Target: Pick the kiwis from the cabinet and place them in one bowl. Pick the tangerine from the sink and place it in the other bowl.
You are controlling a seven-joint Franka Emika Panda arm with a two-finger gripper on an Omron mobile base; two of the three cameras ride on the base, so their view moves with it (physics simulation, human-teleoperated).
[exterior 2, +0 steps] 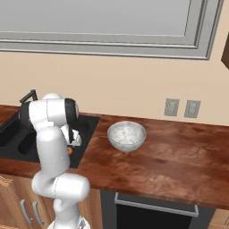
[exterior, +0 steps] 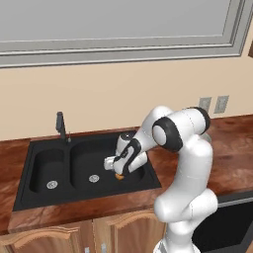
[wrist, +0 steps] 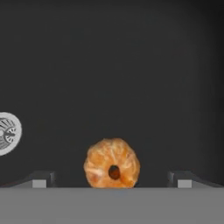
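Observation:
The tangerine [wrist: 112, 163] lies on the black floor of the sink [wrist: 131, 78], a small orange fruit with a dark dimple. My gripper [wrist: 112, 181] hangs over it, open, one fingertip [wrist: 41, 180] on each side of the fruit with wide gaps between. In the left base view the hand [exterior: 118, 165] reaches down into the right basin of the sink [exterior: 49, 163], and a sliver of the tangerine [exterior: 119, 176] peeks out beneath it. From the right base view the tangerine [exterior 2: 69, 151] shows beside the arm. One whitish bowl [exterior 2: 126, 135] stands on the counter right of the sink.
A silver drain [wrist: 8, 133] sits to the left in the hand view. The black faucet [exterior: 61, 126] rises behind the sink. The brown counter [exterior 2: 179, 156] stretches to the right, with two wall outlets [exterior 2: 181, 108] above it. A corner of a dark cabinet [exterior 2: 226, 51] shows at upper right.

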